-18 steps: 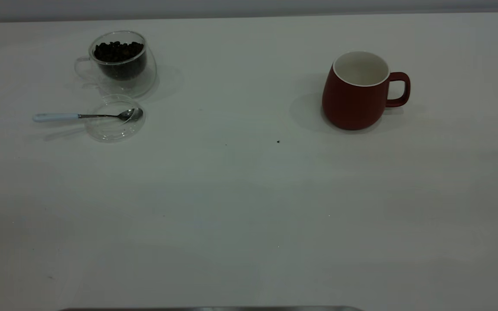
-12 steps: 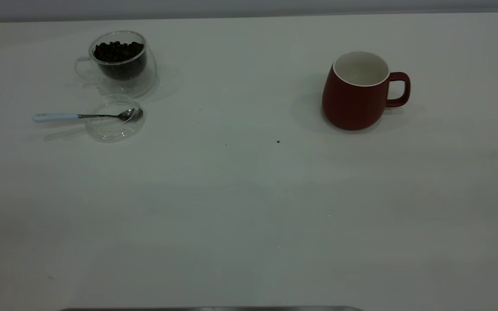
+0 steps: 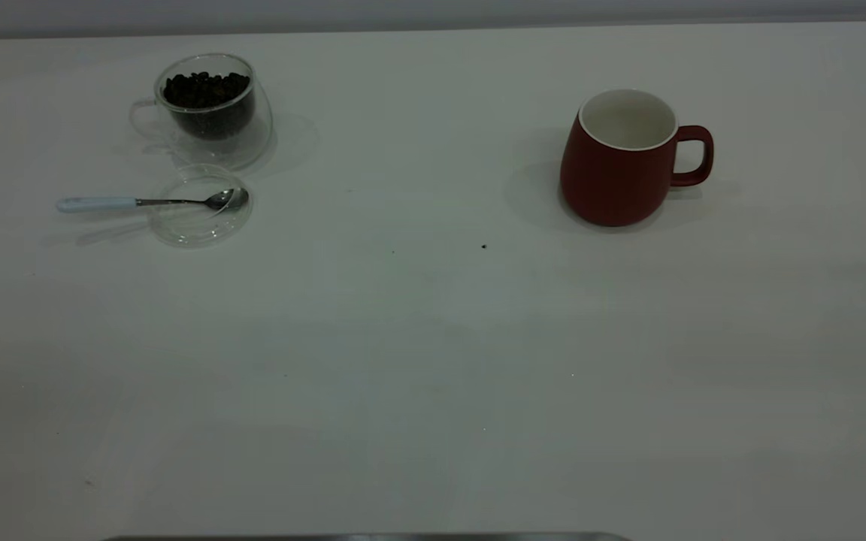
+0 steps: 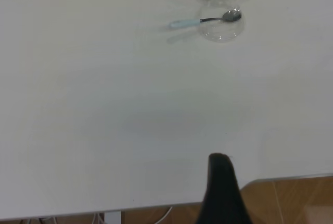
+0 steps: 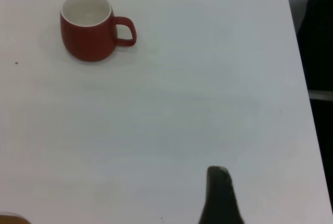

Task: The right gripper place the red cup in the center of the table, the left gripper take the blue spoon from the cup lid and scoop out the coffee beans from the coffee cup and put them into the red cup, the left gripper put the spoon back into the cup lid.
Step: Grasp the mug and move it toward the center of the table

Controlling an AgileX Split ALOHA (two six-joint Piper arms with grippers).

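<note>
The red cup (image 3: 613,173) stands upright and empty at the back right of the table (image 3: 433,361), handle to the right; it also shows in the right wrist view (image 5: 88,31). The coffee cup (image 3: 211,113) with coffee beans (image 3: 205,86) stands at the back left. In front of it lies the cup lid (image 3: 200,218), with the blue spoon (image 3: 140,202) resting bowl-on-lid, handle pointing left. Neither gripper shows in the exterior view. My left gripper (image 4: 221,161) hangs open over the table's edge, far from the spoon (image 4: 203,21). My right gripper (image 5: 217,174) is open, far from the cup.
A small dark speck (image 3: 483,246) lies near the table's middle. The table's edge and wooden floor (image 4: 291,203) show by the left gripper. A dark object (image 5: 320,31) stands beyond the table's edge on the right arm's side.
</note>
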